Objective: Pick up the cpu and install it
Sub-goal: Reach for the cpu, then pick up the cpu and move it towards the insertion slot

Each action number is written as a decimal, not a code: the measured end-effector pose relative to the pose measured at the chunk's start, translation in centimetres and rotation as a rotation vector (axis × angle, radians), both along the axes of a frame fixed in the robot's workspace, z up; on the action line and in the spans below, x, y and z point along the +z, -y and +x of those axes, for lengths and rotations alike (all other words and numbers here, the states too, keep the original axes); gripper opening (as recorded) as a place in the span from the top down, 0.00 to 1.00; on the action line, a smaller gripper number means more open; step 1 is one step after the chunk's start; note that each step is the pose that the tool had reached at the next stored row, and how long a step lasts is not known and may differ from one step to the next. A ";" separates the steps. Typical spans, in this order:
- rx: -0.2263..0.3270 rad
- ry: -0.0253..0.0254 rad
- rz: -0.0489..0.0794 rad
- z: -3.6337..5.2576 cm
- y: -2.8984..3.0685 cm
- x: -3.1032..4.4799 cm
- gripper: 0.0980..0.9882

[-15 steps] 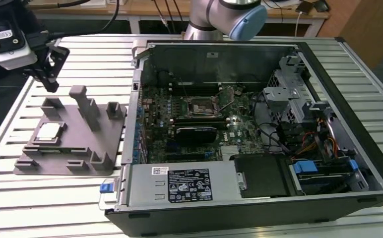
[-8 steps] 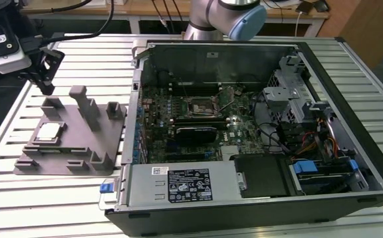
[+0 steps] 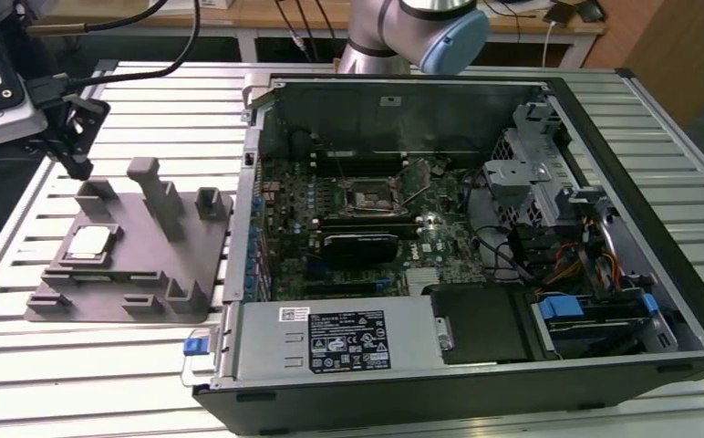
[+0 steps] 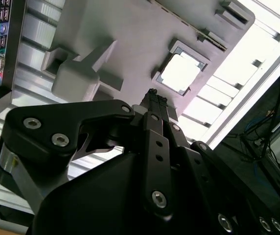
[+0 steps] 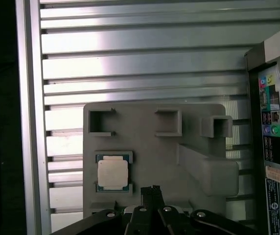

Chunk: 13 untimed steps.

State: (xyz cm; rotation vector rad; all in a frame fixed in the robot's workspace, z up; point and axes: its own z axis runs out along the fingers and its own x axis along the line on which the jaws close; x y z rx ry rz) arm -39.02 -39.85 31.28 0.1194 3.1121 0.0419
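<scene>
Claw [image 4: 152, 94] closed tight, empty, hanging over the fixture block [image 5: 145, 147]. cpu [image 5: 113, 172] sits flat in the block's pocket, presumably fixing its position for pickup.

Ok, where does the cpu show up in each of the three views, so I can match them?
Exterior view: the cpu sits in the grey fixture block, on the exterior view's left, outside the computer case.
Second wrist view: the cpu lies in the block, just beyond the pincer tip.
First wrist view: the cpu lies in the block, close beside the pincer tip.
Shared landmark: the block's tall post.
</scene>
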 end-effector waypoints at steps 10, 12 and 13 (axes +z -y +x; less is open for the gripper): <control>0.000 -0.0001 0.000 -0.18 0.00 -0.25 0.99; 0.000 0.0000 0.000 -0.22 0.00 -0.38 0.99; 0.000 -0.0002 0.000 -0.25 0.00 -0.44 0.99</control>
